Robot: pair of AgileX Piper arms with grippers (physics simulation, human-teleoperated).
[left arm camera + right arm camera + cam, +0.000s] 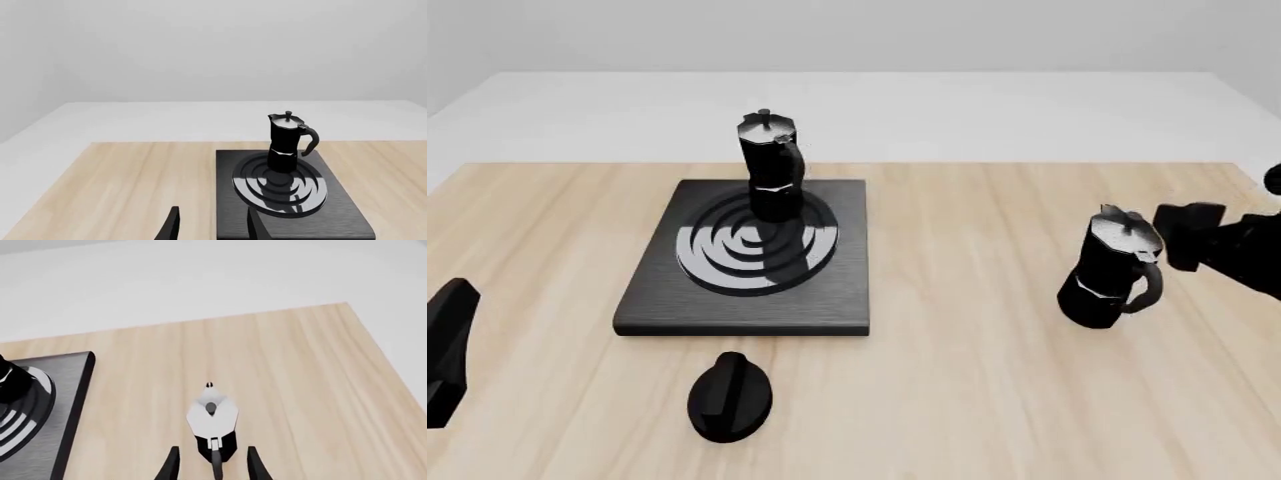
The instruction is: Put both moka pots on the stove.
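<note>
One moka pot (771, 160) stands upright on the far part of the stove (827, 290), at the back edge of the burner rings; the left wrist view shows this moka pot (288, 142) on the stove (333, 210) too. The other moka pot (1112, 270) is upright at the right of the table, off the stove. My right gripper (1177, 236) is just to its right at lid height, open. From above, this pot (213, 420) lies between the spread fingers (172, 465), untouched. My left gripper (446, 345) is at the near left, open and holding nothing, as its fingers (171, 227) show.
A flat black oval knob (731, 396) lies on the wood just in front of the stove. The wooden table (961, 400) ends at a white floor behind and to the right.
</note>
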